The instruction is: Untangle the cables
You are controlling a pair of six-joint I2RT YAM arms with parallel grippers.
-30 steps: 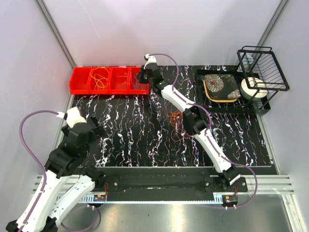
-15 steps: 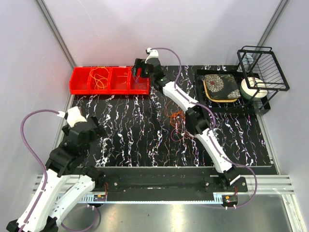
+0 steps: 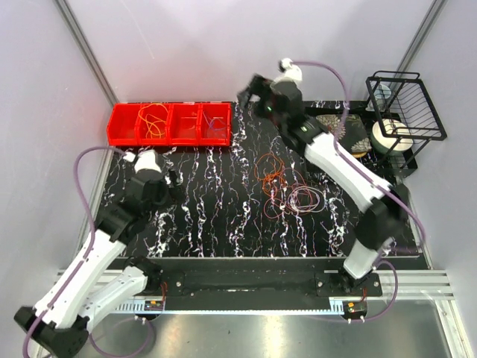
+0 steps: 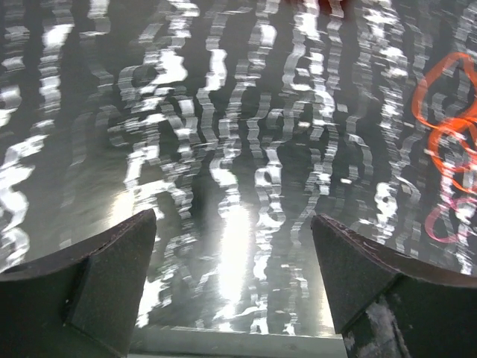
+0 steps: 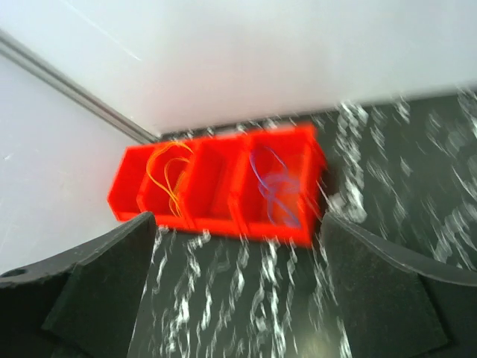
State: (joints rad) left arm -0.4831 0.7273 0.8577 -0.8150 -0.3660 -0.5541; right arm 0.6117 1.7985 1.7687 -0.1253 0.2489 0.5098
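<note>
Mat (image 3: pixel 209 201): black with white marbled veining. Bin (image 3: pixel 119 139), at 10 o'clock on the mat: red.

Yellow cable (image 3: pixel 153 119): in the bin's second compartment from the left. Blue cable (image 5: pixel 272 179): in the rightmost compartment.

Orange cables (image 3: pixel 270 173): tangled at mat centre. Pink loops (image 3: pixel 305 198): at 4 o'clock from the tangle.

Arms (image 3: pixel 97 250): white shells, black joints. Hoses (image 3: pixel 322 64): purple.

Rack (image 3: pixel 406 78), at 2 o'clock: black wire. Roll (image 3: pixel 387 136) in it: white. Walls (image 3: pixel 186 45): pale grey.

Open mat (image 3: pixel 216 205) between left pincer (image 4: pixel 232 224) and cables (image 3: pixel 273 177).
</note>
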